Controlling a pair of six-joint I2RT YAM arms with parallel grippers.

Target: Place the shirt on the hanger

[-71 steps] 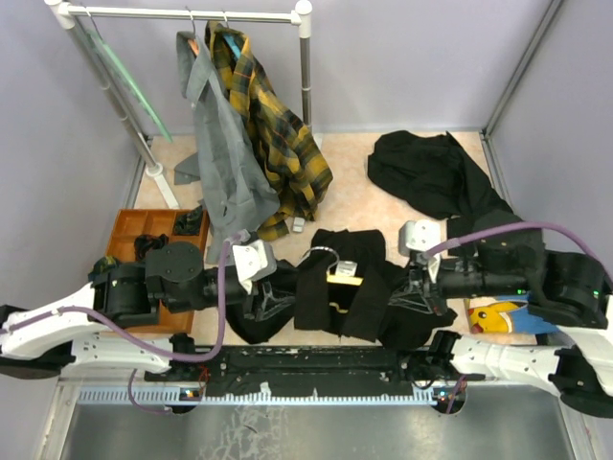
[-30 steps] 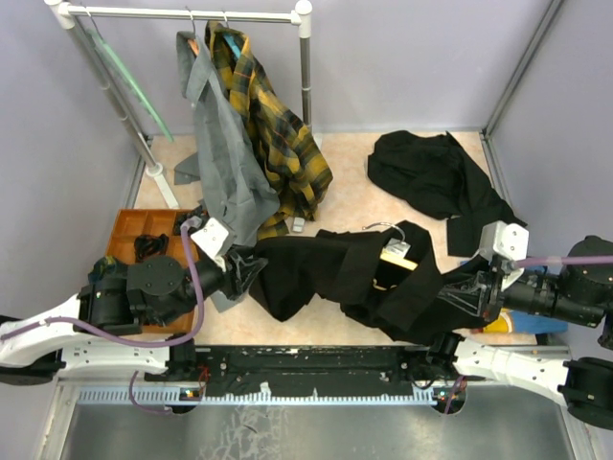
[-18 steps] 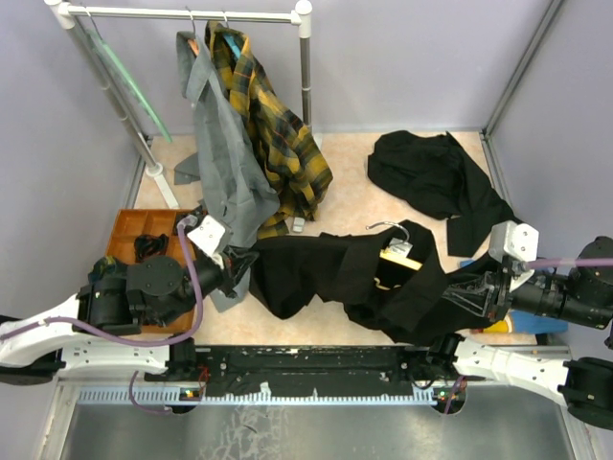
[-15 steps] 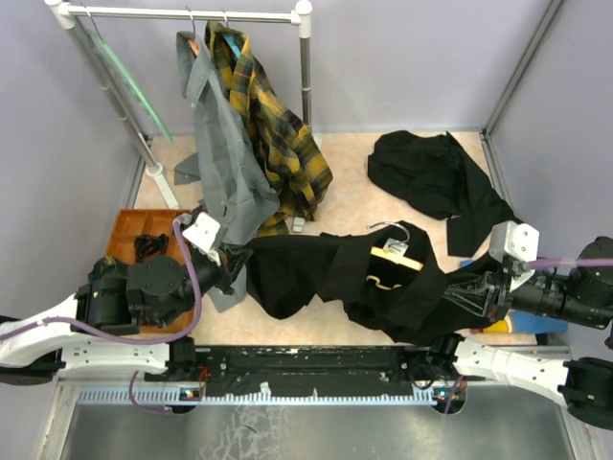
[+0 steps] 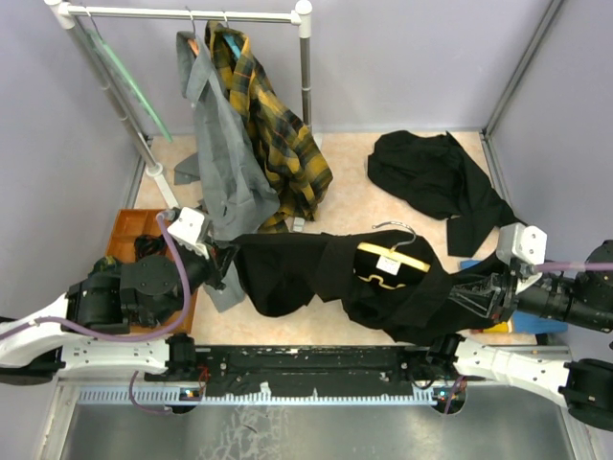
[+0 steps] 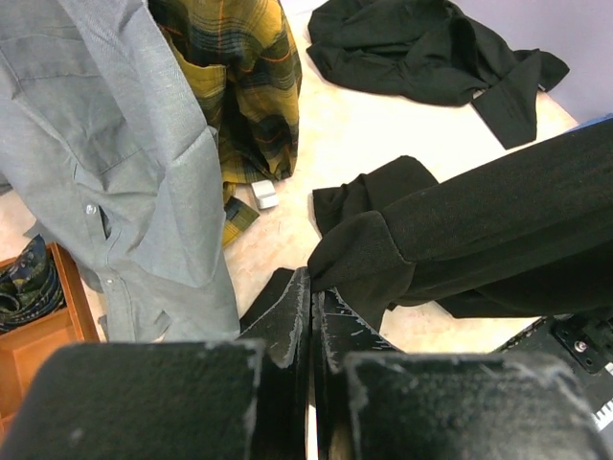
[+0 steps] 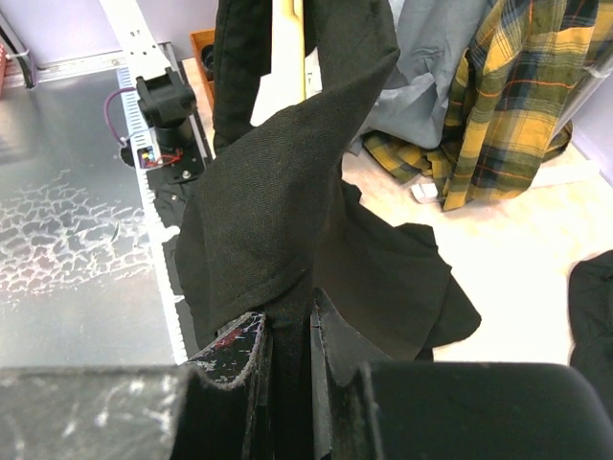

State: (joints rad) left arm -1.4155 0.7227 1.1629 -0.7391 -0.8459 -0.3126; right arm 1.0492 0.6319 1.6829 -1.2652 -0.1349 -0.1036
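The black shirt (image 5: 306, 264) hangs stretched between my two grippers above the floor. The yellow hanger (image 5: 414, 262) sits in its collar opening beside a white label, silver hook (image 5: 395, 227) poking out behind. My left gripper (image 5: 228, 261) is shut on the shirt's left end; in the left wrist view the jaw tips (image 6: 312, 280) pinch a fold of the shirt (image 6: 498, 211). My right gripper (image 5: 476, 295) is shut on the right end; its wrist view shows fabric (image 7: 278, 192) clamped between the fingers (image 7: 290, 321) and a strip of the hanger (image 7: 298, 48) above.
A rail (image 5: 192, 13) at the back left carries a grey shirt (image 5: 222, 144), a yellow-and-black plaid shirt (image 5: 278, 125) and a pale green hanger (image 5: 124, 81). Another black garment (image 5: 431, 177) lies at the back right. An orange tray (image 5: 129, 230) sits at the left.
My left gripper closed on the shirt's left end and drew it left and back. The shirt now hangs tauter, and the hanger and label show more fully in the collar.
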